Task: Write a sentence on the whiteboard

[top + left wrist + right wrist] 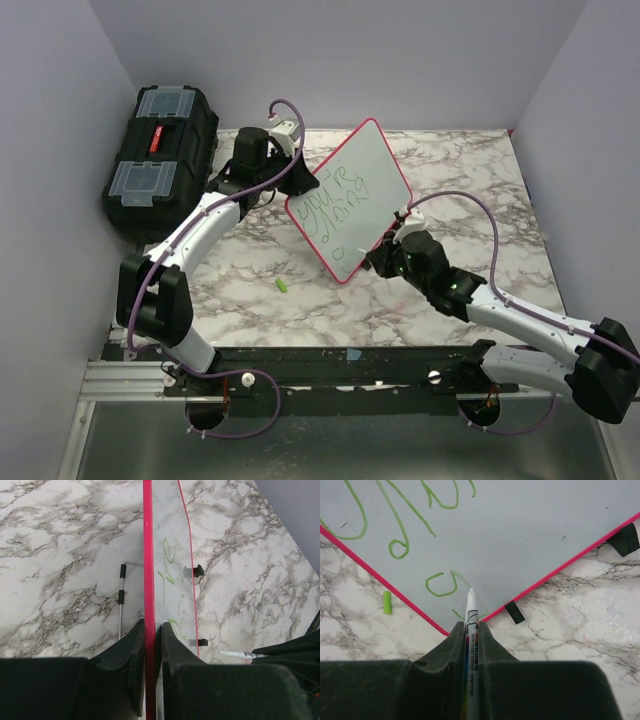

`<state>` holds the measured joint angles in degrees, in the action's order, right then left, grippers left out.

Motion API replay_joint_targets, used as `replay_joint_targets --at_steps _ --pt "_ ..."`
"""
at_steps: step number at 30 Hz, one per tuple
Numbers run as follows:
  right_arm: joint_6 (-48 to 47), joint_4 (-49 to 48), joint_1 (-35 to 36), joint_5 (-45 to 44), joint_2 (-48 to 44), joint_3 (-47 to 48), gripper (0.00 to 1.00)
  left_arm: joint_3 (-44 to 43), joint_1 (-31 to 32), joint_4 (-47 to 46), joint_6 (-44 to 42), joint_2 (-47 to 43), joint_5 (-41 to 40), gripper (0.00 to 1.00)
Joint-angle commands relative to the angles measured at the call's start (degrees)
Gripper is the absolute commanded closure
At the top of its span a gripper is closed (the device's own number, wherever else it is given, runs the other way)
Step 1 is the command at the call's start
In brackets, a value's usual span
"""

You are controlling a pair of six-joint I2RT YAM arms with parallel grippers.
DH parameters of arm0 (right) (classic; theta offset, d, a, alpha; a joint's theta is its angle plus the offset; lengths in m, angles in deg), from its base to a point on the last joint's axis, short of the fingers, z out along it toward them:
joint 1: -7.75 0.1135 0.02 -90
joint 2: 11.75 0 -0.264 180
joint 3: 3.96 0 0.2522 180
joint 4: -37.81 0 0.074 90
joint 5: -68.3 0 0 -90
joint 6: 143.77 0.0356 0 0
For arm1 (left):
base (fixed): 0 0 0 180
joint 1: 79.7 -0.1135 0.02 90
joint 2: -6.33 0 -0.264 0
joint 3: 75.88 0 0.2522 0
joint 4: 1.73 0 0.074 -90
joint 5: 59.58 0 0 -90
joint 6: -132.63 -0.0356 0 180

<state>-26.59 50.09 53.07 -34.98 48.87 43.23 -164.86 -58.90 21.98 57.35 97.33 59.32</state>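
Observation:
The whiteboard (352, 195), white with a red-pink frame, is held tilted above the marble table. My left gripper (297, 184) is shut on its left edge; in the left wrist view the fingers clamp the red frame (148, 555) between them (150, 630). Green lettering (340, 200) fills two lines, with a few strokes of a third below them (441, 584). My right gripper (388, 243) is shut on a white whiteboard marker (471, 605), whose tip is just off the board near its bottom corner. The gripper (471, 626) sits just to the right of that corner.
A black toolbox (160, 155) with clear lid compartments stands at the back left. A small green cap (282, 286) lies on the table left of the board's bottom corner, and also shows in the right wrist view (387, 602). Black clips (198, 571) sit on the board's frame.

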Motion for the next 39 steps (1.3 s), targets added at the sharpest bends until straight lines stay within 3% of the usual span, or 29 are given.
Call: replay_joint_targets --at_steps 1,39 --pt "-0.8 0.2 0.2 -0.4 2.1 3.1 0.99 3.2 0.9 5.8 -4.9 0.2 -0.2 1.00" --pt "-3.7 -5.0 0.2 2.4 8.1 2.6 0.99 3.5 0.8 5.1 -5.2 1.7 1.0 1.00"
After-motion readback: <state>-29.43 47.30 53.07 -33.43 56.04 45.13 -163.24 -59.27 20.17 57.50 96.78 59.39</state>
